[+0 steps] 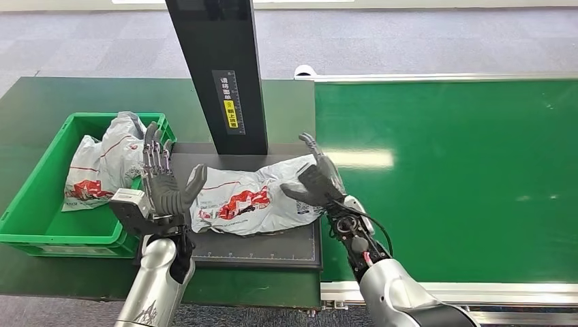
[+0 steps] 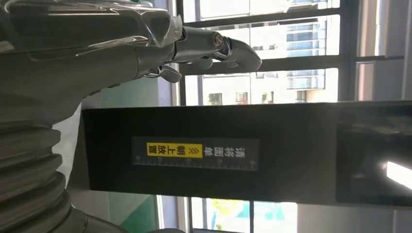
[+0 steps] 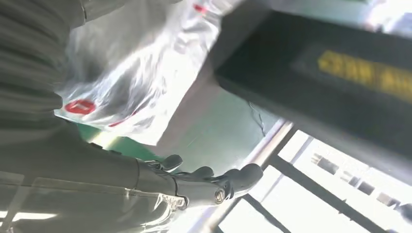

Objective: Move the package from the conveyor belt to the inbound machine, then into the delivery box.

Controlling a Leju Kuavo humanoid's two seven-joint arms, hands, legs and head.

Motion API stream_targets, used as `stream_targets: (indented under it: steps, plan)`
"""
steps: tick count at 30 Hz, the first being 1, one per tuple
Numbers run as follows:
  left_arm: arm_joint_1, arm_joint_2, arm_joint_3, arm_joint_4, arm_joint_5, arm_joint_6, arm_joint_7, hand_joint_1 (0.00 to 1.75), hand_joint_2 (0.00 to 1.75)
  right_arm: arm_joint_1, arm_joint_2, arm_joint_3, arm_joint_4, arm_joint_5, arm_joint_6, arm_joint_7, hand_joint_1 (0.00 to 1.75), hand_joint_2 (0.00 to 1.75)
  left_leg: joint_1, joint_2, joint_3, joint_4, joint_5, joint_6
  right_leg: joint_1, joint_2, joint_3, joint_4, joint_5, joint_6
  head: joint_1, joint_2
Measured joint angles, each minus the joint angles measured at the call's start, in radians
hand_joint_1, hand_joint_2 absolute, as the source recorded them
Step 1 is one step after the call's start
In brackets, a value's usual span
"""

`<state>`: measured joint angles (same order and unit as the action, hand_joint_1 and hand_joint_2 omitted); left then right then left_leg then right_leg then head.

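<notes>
Package (image 1: 255,199), a grey plastic mailer with red print, lies flat on the dark machine platform (image 1: 272,245), below the black post (image 1: 221,68). Left robot hand (image 1: 163,184) stands at its left end, fingers spread and upright, holding nothing. Right robot hand (image 1: 317,180) touches its right end, fingers apart. Another bag (image 1: 102,163) lies in the green box (image 1: 41,225).

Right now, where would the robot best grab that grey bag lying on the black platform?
Probably at its two short ends: the grey bag lies flat and stretched sideways, with the left hand and right hand already flanking it.
</notes>
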<state>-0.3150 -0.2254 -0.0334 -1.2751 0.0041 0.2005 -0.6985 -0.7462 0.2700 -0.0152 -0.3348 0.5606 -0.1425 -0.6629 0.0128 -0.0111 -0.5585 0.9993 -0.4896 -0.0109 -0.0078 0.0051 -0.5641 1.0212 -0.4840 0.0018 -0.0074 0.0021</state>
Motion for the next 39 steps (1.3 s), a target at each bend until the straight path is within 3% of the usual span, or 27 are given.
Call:
stream_targets:
  steps: [3, 6, 17, 23, 26, 30, 33, 37, 39]
  plan:
    - [0.006, 0.004, -0.021, -0.004, -0.026, -0.001, 0.000, 0.00, 1.75, 0.005, -0.006, -0.108, -0.007, -0.144, 0.124, 0.006, 0.00, 1.75, 0.000, 0.000, 0.000, 0.000, 0.000, 0.000, 0.000, 0.000, 0.000, 0.000, 0.000, 0.000, 0.000, 0.000]
    - [0.006, 0.010, -0.044, 0.013, -0.044, 0.001, 0.000, 0.00, 1.75, 0.009, -0.014, -0.189, -0.012, -0.204, 0.177, 0.010, 0.00, 1.75, 0.000, 0.000, 0.000, 0.000, 0.000, 0.000, 0.000, 0.000, 0.000, 0.000, 0.000, 0.000, 0.000, 0.000]
    - [0.002, 0.023, -0.074, 0.049, -0.062, 0.006, 0.000, 0.00, 1.75, 0.013, -0.026, -0.274, -0.017, -0.225, 0.183, 0.011, 0.00, 1.75, 0.000, 0.000, 0.000, 0.000, 0.000, 0.000, 0.000, 0.000, 0.000, 0.000, 0.000, 0.000, 0.000, 0.000]
    - [-0.053, 0.040, -0.143, 0.232, -0.250, 0.065, 0.022, 0.00, 1.75, 0.013, -0.026, -0.278, -0.031, -0.235, 0.147, 0.008, 0.00, 1.75, 0.000, 0.000, 0.000, 0.000, 0.000, 0.000, 0.000, 0.000, 0.000, 0.000, 0.001, 0.000, 0.000, 0.000]
    - [-0.108, 0.041, -0.189, 0.377, -0.425, 0.172, 0.118, 0.00, 1.75, 0.016, -0.018, -0.262, -0.042, -0.217, 0.125, 0.005, 0.00, 1.75, 0.000, 0.000, 0.000, 0.000, 0.000, 0.000, 0.000, 0.000, 0.000, 0.000, 0.001, 0.000, 0.000, 0.000]
    - [-0.193, 0.036, -0.279, 0.563, -0.719, 0.317, 0.378, 0.00, 1.75, 0.025, -0.001, -0.219, -0.060, -0.188, 0.120, 0.004, 0.00, 1.75, 0.000, 0.000, 0.000, 0.000, 0.000, 0.000, 0.000, 0.000, 0.000, 0.000, 0.001, 0.000, 0.000, 0.000]
    - [-0.235, 0.030, -0.336, 0.661, -0.858, 0.329, 0.507, 0.00, 1.75, 0.035, 0.011, -0.173, -0.073, -0.173, 0.119, 0.006, 0.00, 1.75, 0.000, 0.000, 0.000, 0.000, 0.000, 0.000, 0.000, 0.000, 0.000, 0.000, 0.001, 0.000, 0.000, 0.000]
    - [-0.265, 0.023, -0.359, 0.720, -0.974, 0.327, 0.597, 0.00, 1.75, 0.048, 0.022, -0.106, -0.086, -0.181, 0.120, 0.006, 0.00, 1.75, 0.000, 0.000, 0.001, 0.000, 0.000, 0.000, 0.000, 0.000, 0.002, 0.000, 0.001, 0.000, 0.000, 0.000]
    - [-0.271, 0.021, -0.358, 0.733, -0.994, 0.324, 0.611, 0.80, 1.75, 0.050, 0.025, -0.078, -0.090, -0.189, 0.122, 0.007, 0.00, 1.75, 0.000, 0.000, 0.002, 0.000, 0.000, 0.000, 0.000, 0.000, 0.003, 0.000, 0.001, 0.000, 0.000, 0.000]
